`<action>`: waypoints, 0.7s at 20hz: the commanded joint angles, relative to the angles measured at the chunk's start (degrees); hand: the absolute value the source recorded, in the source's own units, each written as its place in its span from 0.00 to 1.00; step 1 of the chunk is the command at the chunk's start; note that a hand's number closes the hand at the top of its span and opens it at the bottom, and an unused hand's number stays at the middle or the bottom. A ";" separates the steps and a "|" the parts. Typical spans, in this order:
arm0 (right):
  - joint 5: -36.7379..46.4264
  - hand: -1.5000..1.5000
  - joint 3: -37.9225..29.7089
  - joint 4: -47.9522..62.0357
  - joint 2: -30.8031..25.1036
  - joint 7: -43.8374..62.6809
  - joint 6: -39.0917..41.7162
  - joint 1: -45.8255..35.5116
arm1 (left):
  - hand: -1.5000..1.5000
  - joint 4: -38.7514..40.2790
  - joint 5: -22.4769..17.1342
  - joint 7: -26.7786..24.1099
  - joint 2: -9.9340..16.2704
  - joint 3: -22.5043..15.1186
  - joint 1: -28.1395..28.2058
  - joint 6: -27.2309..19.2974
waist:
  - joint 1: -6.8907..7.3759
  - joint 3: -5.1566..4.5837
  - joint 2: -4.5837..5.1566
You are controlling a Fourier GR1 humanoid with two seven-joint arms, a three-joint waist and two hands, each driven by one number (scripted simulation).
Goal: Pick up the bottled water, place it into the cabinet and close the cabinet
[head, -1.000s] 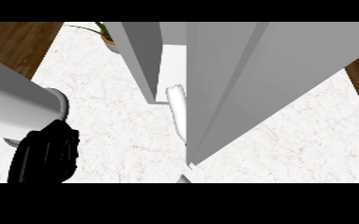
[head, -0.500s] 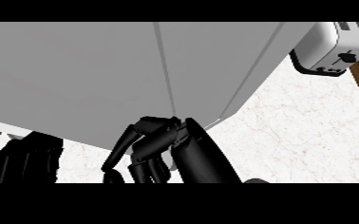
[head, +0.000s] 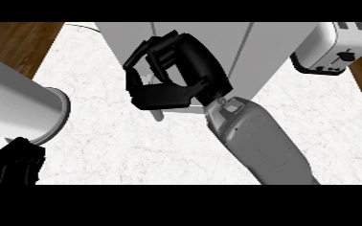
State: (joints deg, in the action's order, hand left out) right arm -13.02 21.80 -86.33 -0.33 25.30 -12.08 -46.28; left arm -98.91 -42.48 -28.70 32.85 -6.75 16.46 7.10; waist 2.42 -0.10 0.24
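the tabletop [head: 127, 143] is white, marbled with faint grey veins. the cabinet [head: 212, 43] is plain pale grey, its faces shading from lighter to darker grey. the right hand [head: 173, 72] is glossy black, fingers [head: 152, 52] included, on a silver-grey forearm [head: 258, 143]. the left hand [head: 20, 165] is black too. the toaster [head: 331, 48] is white with black trim. the floor [head: 25, 43] is brown wood grain.

Single head view, steeply down, close over counter [head: 113, 139]
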 commanded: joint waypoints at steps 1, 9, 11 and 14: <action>-2.21 1.00 -5.33 14.95 0.31 -7.37 4.55 -4.47 | 1.00 -0.72 0.27 -1.27 -0.88 1.02 2.37 1.56 | -0.34 0.09 0.17; -4.12 1.00 -10.53 21.93 -5.14 -12.84 12.35 -5.04 | 1.00 -1.66 -0.16 1.65 -0.25 0.81 0.04 0.96 | -0.15 0.08 1.05; -4.25 1.00 -10.57 22.54 -6.11 -13.67 13.65 -4.58 | 1.00 -2.56 -0.29 1.99 0.29 1.63 0.18 0.60 | -0.08 0.10 0.90; -5.07 1.00 -11.71 23.49 -7.20 -14.53 15.00 -5.40 | 1.00 -0.69 -1.70 2.15 1.16 2.77 -1.20 2.65 | -0.34 0.03 1.18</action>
State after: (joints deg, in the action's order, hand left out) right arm -18.95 17.94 -72.59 -1.32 11.87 4.49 -50.22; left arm -100.53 -43.18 -27.10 33.54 -4.77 16.50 8.79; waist 3.30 -0.93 -1.96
